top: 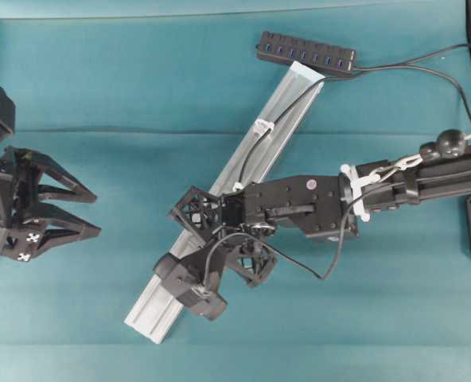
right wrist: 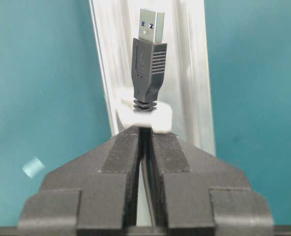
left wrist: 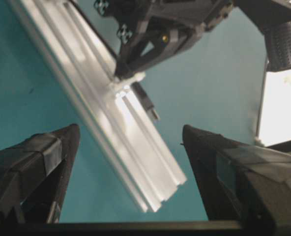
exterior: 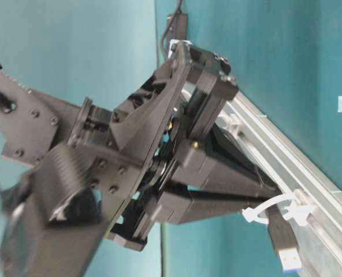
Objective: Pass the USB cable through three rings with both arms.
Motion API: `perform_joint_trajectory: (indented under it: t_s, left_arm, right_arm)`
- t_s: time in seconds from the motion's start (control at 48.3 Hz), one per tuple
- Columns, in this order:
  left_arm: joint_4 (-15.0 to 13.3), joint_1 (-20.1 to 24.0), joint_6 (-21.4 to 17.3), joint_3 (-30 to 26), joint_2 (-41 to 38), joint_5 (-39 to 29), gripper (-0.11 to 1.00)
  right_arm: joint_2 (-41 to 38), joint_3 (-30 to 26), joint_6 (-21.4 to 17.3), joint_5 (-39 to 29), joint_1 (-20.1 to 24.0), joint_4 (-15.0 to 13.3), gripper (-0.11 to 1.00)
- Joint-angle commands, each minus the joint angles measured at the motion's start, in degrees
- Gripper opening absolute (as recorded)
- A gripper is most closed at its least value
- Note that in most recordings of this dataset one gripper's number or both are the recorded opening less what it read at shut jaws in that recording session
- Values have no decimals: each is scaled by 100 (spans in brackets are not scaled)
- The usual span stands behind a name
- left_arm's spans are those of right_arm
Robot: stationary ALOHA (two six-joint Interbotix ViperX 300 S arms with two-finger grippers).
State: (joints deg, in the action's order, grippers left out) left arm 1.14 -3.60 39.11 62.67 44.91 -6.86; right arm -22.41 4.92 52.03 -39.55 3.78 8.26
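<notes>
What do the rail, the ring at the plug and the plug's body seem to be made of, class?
Rail: likely aluminium, silvery brushed sheen, straight extruded grooves.
Ring: probably white plastic, matte and smoothly moulded.
Plug body: looks like black moulded plastic or rubber with ribbed grip; its tip is shiny metal.

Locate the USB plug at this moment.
In the right wrist view the USB plug sticks out just past a white ring on the aluminium rail, directly ahead of the shut right gripper.
</notes>
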Motion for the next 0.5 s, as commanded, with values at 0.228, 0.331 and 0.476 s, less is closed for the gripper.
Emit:
perform_joint_trajectory:
  t_s: [0.228,0.331,0.476]
  left_arm:
    - [18,-431,255,-44,-1055,905,91]
    - [18,-659,396,-70,-1485,1099,91]
    - [18,-765,475,-255,-2145,1362,91]
  right_arm:
    - [97,-35,-97,9,-185,589,6]
    - [105,-9,-105,0,-211,633,6]
    - [105,-18,-105,0,-220,668,6]
